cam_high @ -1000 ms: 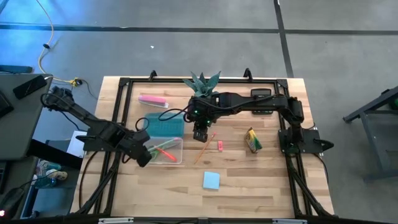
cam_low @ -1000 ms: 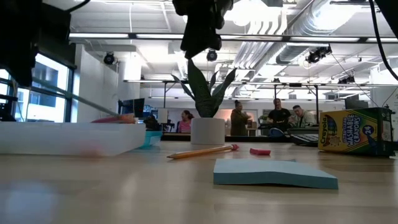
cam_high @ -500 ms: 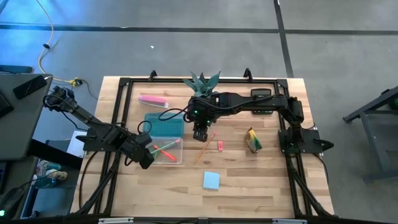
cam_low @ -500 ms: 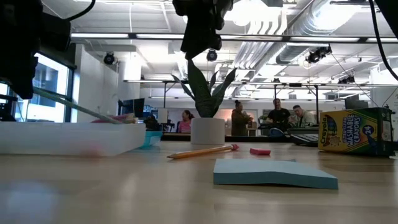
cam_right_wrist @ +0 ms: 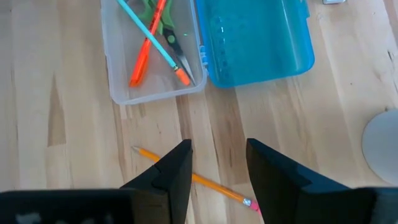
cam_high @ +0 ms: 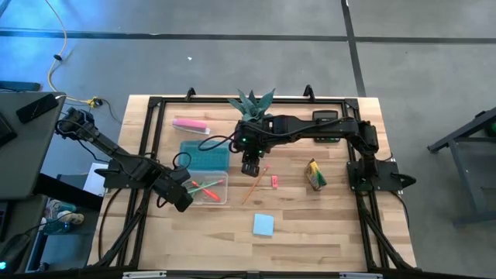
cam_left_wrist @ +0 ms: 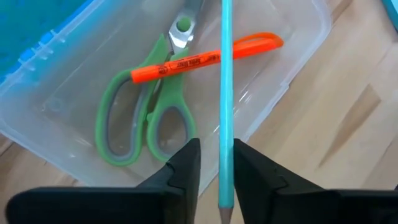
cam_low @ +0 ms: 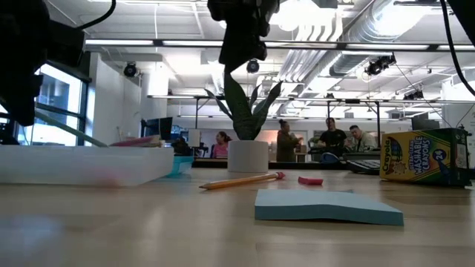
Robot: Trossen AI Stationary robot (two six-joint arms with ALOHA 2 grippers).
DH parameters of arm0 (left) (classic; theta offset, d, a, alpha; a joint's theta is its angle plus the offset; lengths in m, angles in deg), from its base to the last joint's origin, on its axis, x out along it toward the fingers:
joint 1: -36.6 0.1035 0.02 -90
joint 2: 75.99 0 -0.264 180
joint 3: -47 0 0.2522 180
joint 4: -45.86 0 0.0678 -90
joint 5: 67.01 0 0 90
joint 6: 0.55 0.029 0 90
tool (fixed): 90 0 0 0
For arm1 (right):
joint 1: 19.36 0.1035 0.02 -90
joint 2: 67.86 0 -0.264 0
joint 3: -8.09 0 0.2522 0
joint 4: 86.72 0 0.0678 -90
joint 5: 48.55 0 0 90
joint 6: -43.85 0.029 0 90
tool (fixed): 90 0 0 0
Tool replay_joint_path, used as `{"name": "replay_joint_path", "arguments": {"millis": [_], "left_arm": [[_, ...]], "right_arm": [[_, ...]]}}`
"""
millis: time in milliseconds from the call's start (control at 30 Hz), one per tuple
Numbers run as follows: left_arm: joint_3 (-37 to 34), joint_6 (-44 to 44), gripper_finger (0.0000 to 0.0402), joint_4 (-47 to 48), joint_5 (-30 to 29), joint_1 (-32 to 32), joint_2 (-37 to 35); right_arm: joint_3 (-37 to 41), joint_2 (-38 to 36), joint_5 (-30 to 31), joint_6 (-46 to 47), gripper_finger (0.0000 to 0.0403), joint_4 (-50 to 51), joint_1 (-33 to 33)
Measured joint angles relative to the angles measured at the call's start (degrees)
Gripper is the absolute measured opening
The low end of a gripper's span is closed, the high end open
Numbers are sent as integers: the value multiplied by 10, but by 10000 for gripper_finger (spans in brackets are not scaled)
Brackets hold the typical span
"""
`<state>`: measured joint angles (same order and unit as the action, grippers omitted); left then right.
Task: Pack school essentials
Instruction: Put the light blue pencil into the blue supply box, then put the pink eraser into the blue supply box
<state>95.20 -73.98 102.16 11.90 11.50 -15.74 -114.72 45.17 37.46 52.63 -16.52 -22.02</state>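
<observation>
Fingers of our left gripper (cam_left_wrist: 214, 171) sit narrowly apart, letting go of the thin teal pencil (cam_left_wrist: 225, 93) between them; its shaft runs out from the jaws over the clear plastic pencil case (cam_left_wrist: 292, 43). Beneath that pencil, inside the case, we see the green-handled scissors (cam_left_wrist: 134, 134) lying flat with the orange-red pen (cam_left_wrist: 199, 59) across the handles. From overhead, the left gripper (cam_high: 180, 195) hovers at the case's near-left corner, and the case's blue hinged lid (cam_high: 204, 156) lies open on the far side.

Farther out, our right gripper (cam_right_wrist: 214, 171) hangs above the table with its fingers moderately spread and nothing between them. Just under it lies the orange pencil (cam_right_wrist: 193, 178) with a pink eraser tip, touching the bare wood. Overhead, this right gripper (cam_high: 249, 167) sits just beyond the case's far-right corner, with the orange pencil (cam_high: 254, 184) slanting away beside it. The tiny pink eraser (cam_high: 274, 182) lies just past the pencil, the yellow-green crayon box (cam_high: 315, 175) farther that way, and the blue sticky-note pad (cam_high: 263, 225) well toward the near edge.
</observation>
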Motion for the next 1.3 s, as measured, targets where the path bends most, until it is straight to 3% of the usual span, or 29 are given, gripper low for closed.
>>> {"name": "replay_joint_path", "arguments": {"millis": [433, 700, 1167, 1300], "left_arm": [[0, 18, 146, 0, 5, 9, -12], [0, 62, 135, 1, 58, 26, -30], [0, 90, 117, 28, 28, 26, -17], [4, 98, 117, 26, 9, 34, -25]], "right_arm": [[0, 0, 25, 3, 142, 25, 0], [0, 0, 25, 15, 142, 27, 0], [0, 0, 25, 14, 142, 29, 0], [0, 0, 51, 13, 142, 50, 0]]}}
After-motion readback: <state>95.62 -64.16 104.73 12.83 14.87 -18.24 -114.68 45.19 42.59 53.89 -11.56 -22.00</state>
